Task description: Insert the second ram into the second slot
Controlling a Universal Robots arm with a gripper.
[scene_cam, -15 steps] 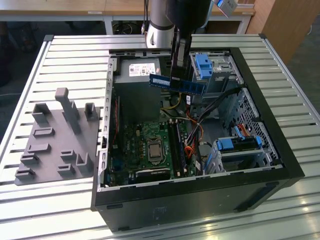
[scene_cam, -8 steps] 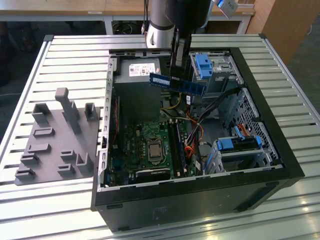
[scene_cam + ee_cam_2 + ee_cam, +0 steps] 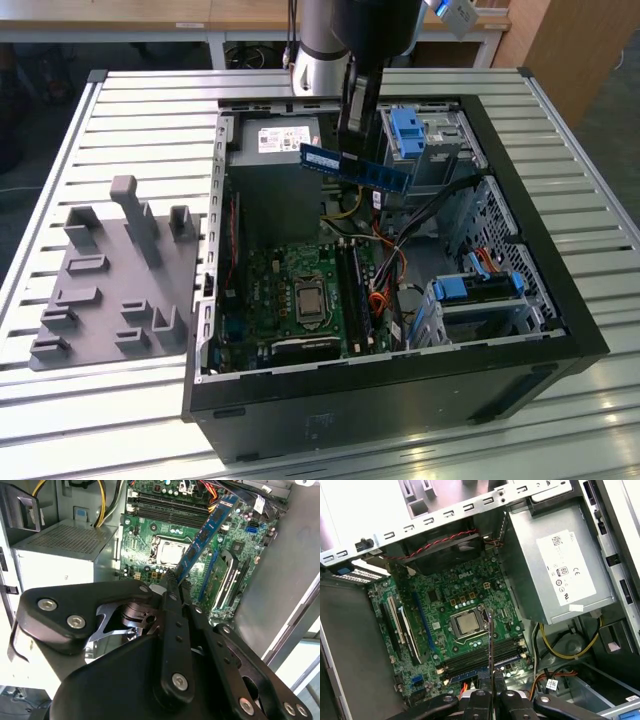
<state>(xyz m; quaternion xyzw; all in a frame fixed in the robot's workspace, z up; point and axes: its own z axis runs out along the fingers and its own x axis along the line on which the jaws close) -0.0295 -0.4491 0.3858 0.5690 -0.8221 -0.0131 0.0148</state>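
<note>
We see pincer (image 3: pixel 355 142) clamped on second ram (image 3: pixel 390 178), upper centre of exterior view, over open case (image 3: pixel 400 385), arm cropped at top edge, memory slots (image 3: pixel 356 290) hard to make out.

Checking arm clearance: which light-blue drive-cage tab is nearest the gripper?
The upper tab in the exterior view, just beside the gripper holding the second ram. The other tab sits lower in that view, well apart from it.
</note>
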